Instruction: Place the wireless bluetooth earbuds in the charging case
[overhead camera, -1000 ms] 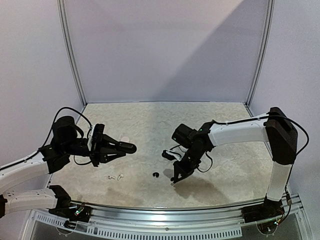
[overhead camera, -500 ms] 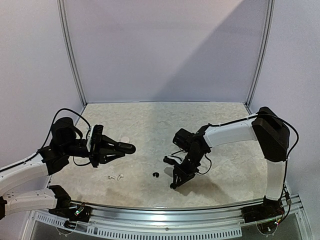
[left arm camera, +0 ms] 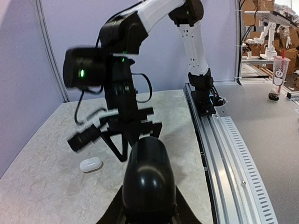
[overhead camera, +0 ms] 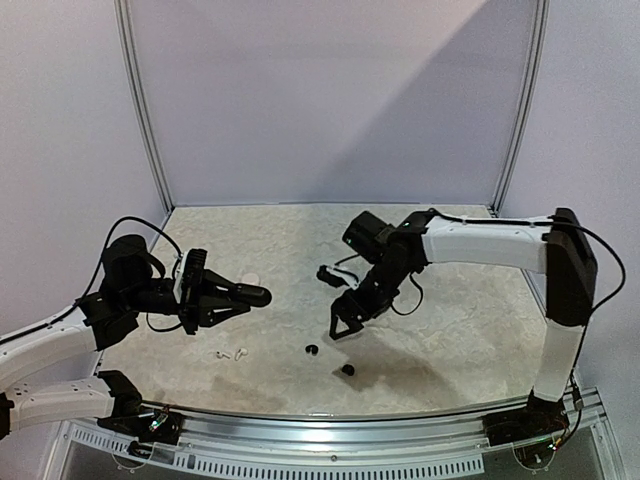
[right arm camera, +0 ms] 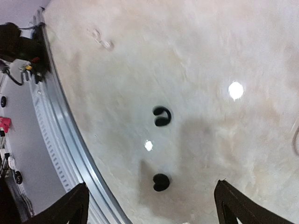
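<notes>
Holds a glossy black charging case (overhead camera: 258,295) in the left end effector (overhead camera: 238,296), jaws narrow and clamped on its rear end, clear of the surface (overhead camera: 460,330), with the rounded free end pointing right. Shows a pale pebble-shaped case (overhead camera: 250,278) lying on the surface just behind the black charging case; from the left wrist, puts that pale case (left arm camera: 91,164) low and to the left of the black charging case (left arm camera: 148,172). Places two white earbuds (overhead camera: 240,352) side by side on the surface in front of the black charging case, toward the near edge and slightly left of its tip. Leaves one black earbud (overhead camera: 312,349) on the surface to the right of and in front of the black charging case, and a second black earbud (overhead camera: 348,369) farther right and nearer the edge, well apart from the case. Hangs the right end effector (overhead camera: 340,328) above the surface to the right of the black charging case, just beyond the two black buds. Spreads its fingers (right arm camera: 77,205) wide with nothing between them. Frames both black buds on bare surface between those fingers in the right wrist view, touching neither.
</notes>
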